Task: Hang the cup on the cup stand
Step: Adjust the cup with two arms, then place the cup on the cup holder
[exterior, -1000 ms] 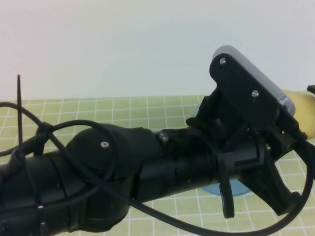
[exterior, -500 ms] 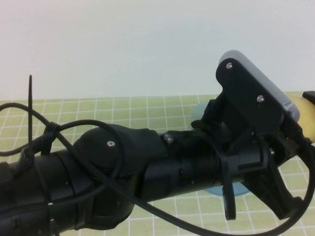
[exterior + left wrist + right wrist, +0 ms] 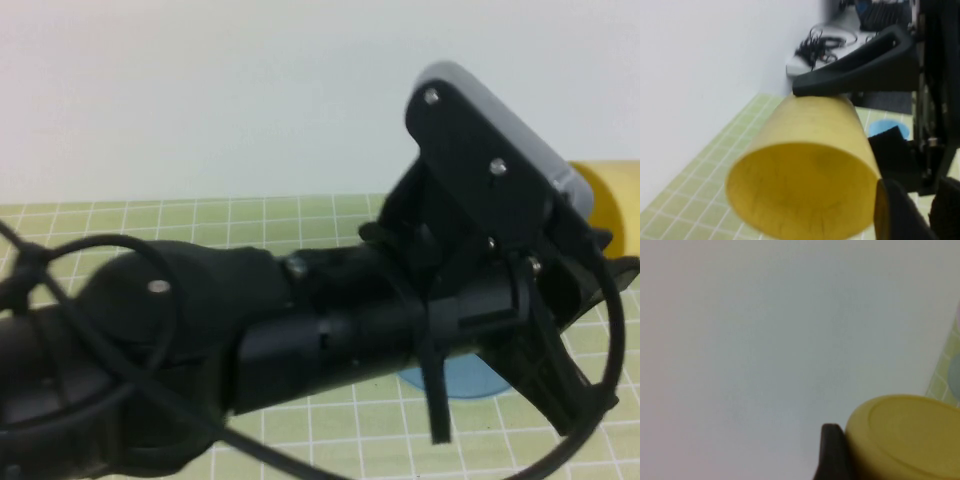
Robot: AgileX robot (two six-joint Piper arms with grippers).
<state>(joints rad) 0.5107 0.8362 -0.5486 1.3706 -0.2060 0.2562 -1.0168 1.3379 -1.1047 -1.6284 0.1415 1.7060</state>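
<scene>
The right claw grips the cup: one finger lies flat along its wall and presses beside its base in the right wrist view. The cup is held aloft on its side, its mouth turned toward the left claw, which sits just at the rim. The left claw has let go.

Against the earlier high views, the left arm has swung: its wrist housing now sits higher and further from the cup, and more yellow shows at the frame edge. That reads as a handover from left to right, so the hanging step would fall to the right claw.

Below both claws, a sliver of the cup stand shows on the bench. Its pegs are hidden, and a pink cup is already on it.
</scene>
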